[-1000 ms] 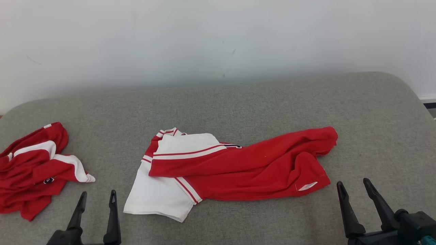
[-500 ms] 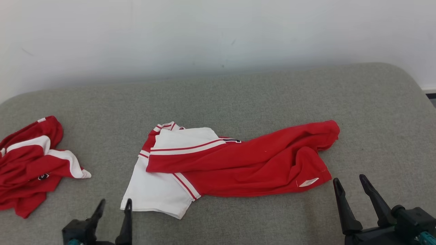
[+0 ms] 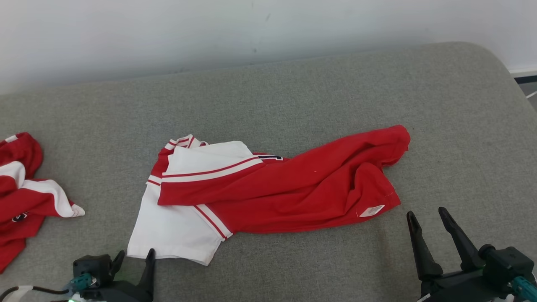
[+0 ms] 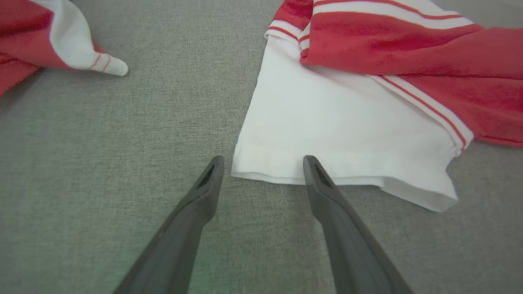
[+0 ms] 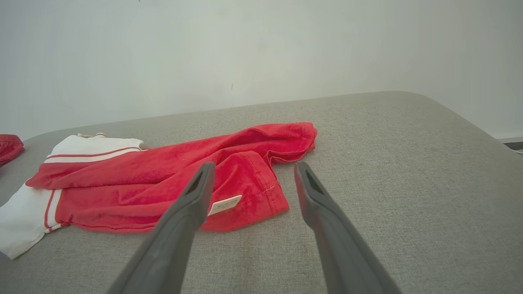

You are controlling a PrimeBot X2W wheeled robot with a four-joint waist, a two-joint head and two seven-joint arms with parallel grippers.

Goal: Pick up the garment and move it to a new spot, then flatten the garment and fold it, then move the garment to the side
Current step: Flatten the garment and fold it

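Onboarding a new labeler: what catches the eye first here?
A crumpled red and white shirt lies across the grey cushion, white sleeve toward the open left gripper. A second red and white garment is bunched at the far left. The open right gripper hovers near the shirt's tag.

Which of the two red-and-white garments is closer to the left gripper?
The stretched-out garment in the middle: its white sleeve hem lies at the tips of the left gripper's open fingers. The bunched garment sits at the left edge.

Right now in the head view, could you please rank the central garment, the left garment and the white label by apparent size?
Largest to smallest:
central garment
left garment, cropped at the edge
white label
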